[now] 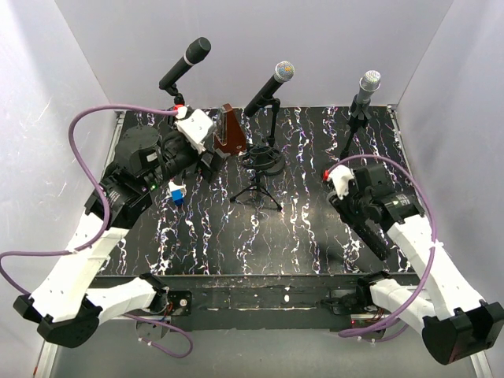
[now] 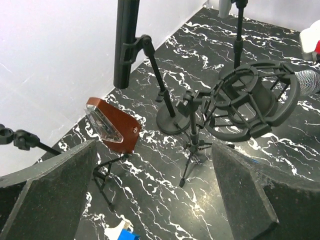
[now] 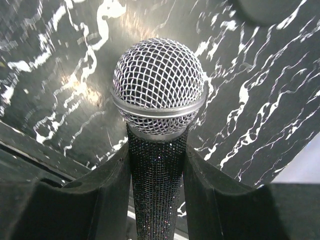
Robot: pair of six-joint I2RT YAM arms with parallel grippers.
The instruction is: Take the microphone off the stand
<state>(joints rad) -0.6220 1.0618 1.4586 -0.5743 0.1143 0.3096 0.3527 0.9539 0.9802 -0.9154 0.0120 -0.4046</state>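
My right gripper (image 3: pixel 156 190) is shut on a glittery black microphone (image 3: pixel 157 85) with a silver mesh head and holds it by the handle, above the table near the front edge. In the top view this gripper (image 1: pixel 348 214) is at the right, apart from the stands. The black ring-shaped shock mount (image 1: pixel 264 161) on its tripod stand holds nothing in the left wrist view (image 2: pixel 250 100). The mesh head (image 2: pixel 309 81) shows just past it there. My left gripper (image 2: pixel 155 200) is open and empty, high at the back left (image 1: pixel 211 153).
Three other microphones stand along the back: a black one (image 1: pixel 187 61), a silver-headed one (image 1: pixel 276 81) and another at the right (image 1: pixel 367 85). A red-brown wedge (image 1: pixel 228 134) sits on the table. A blue and white piece (image 1: pixel 176 191) lies on the table. White walls enclose it.
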